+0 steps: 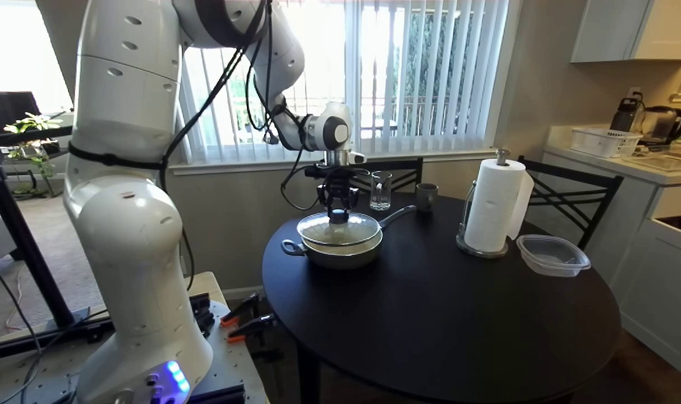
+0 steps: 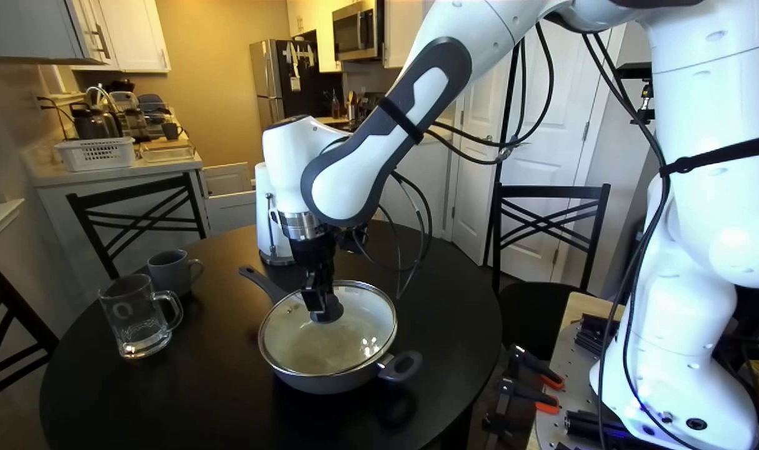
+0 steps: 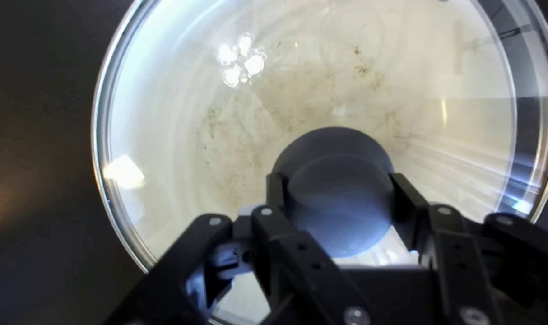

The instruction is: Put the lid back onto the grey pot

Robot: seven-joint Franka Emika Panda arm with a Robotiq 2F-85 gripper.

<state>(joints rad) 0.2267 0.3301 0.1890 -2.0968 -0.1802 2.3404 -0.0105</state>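
Although the glass lid [image 2: 345, 342] is over the mouth of the grey pot [image 1: 343, 260] on the dark round desk [image 1: 458, 320], it does not look fully seated, since in an exterior view a strip of the cream inside shows between its rim and the pot's near edge. Whether any part of the metal rim touches the pot, I cannot tell. What seems left is the last lowering. Centring comes first: at the right of the wrist view the pot's edge shows through the glass inside the lid's rim, while at the left the two run close, so a slight shift toward that left may be called for, though the camera's slant could explain some of it. Then I would lower straight down, level, and stop once the rim meets the pot all round; pressing on might skid the pot. The end effector [image 3: 337, 192] is spread only as wide as the dark knob [image 3: 341, 207], its black pads [image 3: 275, 192] pinching it from opposite sides. For the release, they should part evenly and clear the knob before rising straight up, or one may drag the lid off centre.
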